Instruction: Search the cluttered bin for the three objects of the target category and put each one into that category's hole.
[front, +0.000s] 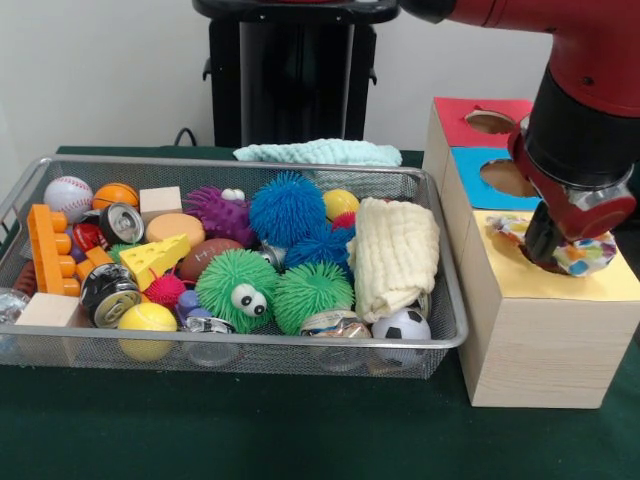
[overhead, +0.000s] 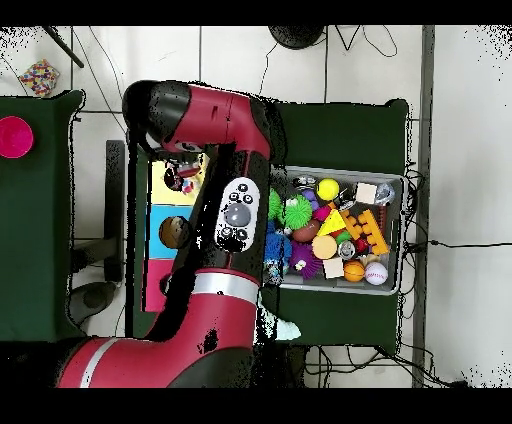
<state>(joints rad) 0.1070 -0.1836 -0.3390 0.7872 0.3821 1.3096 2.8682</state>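
My gripper (front: 545, 242) stands low over the yellow top (front: 560, 287) of the pale wooden box, shut on a white cloth with multicolour polka dots (front: 587, 252). The cloth bunches around it and covers the yellow hole. The overhead view shows the gripper (overhead: 186, 178) over the yellow top (overhead: 163, 192) too. The wire mesh bin (front: 250, 342) sits left of the box. A folded cream cloth (front: 395, 255) lies at the bin's right end. A pale teal cloth (front: 318, 152) lies behind the bin's far rim.
The bin (overhead: 401, 235) holds spiky puffer balls (front: 288, 208), cans, toy balls, a cheese wedge (front: 155, 258) and blocks. The blue-topped hole (front: 505, 178) and red-topped hole (front: 490, 122) lie behind the yellow top. My arm (overhead: 235, 215) crosses between box and bin.
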